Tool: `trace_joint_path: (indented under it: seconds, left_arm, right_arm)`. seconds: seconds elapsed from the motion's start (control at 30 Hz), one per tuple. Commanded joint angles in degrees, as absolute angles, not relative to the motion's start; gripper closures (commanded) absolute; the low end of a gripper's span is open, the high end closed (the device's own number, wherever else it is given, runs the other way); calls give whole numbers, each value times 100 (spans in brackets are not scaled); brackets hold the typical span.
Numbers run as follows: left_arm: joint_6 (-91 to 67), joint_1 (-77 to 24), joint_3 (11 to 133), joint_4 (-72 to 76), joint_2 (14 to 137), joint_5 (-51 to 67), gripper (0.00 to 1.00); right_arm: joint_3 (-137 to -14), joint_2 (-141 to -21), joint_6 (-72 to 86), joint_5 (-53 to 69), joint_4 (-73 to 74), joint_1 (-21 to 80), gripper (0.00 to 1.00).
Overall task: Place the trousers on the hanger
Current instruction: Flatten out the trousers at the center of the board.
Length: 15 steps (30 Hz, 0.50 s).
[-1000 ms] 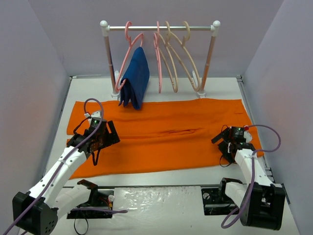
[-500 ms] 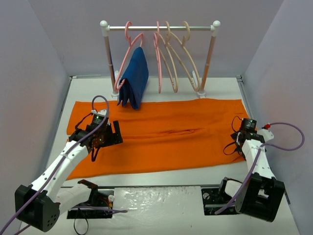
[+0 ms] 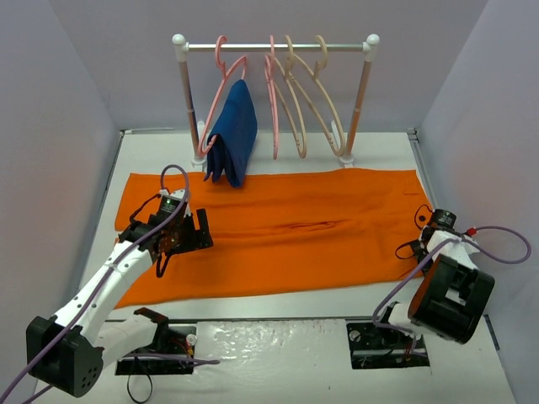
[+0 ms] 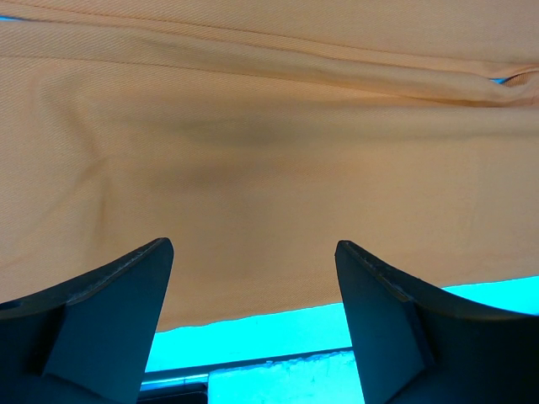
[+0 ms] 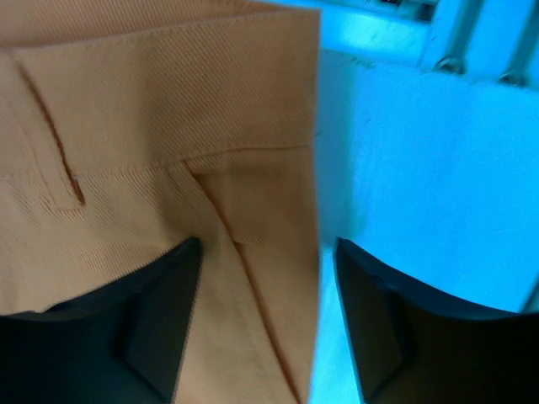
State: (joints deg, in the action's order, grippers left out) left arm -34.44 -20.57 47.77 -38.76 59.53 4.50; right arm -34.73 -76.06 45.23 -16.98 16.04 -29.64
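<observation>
The orange trousers lie spread flat across the table. My left gripper is open and empty above their left part. In the left wrist view the cloth fills the frame, and its near hem runs between the open gripper. My right gripper is open over the trousers' right end. In the right wrist view the gripper straddles the cloth's edge at the waistband. A cream-beige hanger hangs empty on the rail, with a second like it beside it.
A small rack stands at the back. On it a pink hanger carries a dark blue garment, and another pink hanger hangs beside it. Grey walls close in on the left, right and back. The arm bases sit at the near edge.
My right arm has swung outward to the trousers' right edge. My left gripper has shifted slightly to the right over the cloth. The trousers have not moved.
</observation>
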Motion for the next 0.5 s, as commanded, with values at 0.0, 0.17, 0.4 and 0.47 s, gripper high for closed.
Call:
trace_joint_path:
  seconds: [0.0, 0.17, 0.4, 0.47]
  left_arm:
    - [-3357, -2030, 4851, -3753, 5907, 483, 25]
    - [-3335, -2036, 4883, -3758, 5860, 543, 25]
    - [-3215, -2035, 4994, -3864, 5751, 687, 24]
    - [-3182, -2031, 5051, -3893, 5722, 777, 25]
  right_arm:
    - [-3175, -7782, 4569, -1426, 1336, -3067, 59]
    - [-3022, -7090, 4751, -1227, 1594, -3085, 100]
    - [-3651, -5705, 4961, -1348, 3056, -3077, 99]
    - [-3963, -5285, 4885, -1581, 3604, -3085, 94]
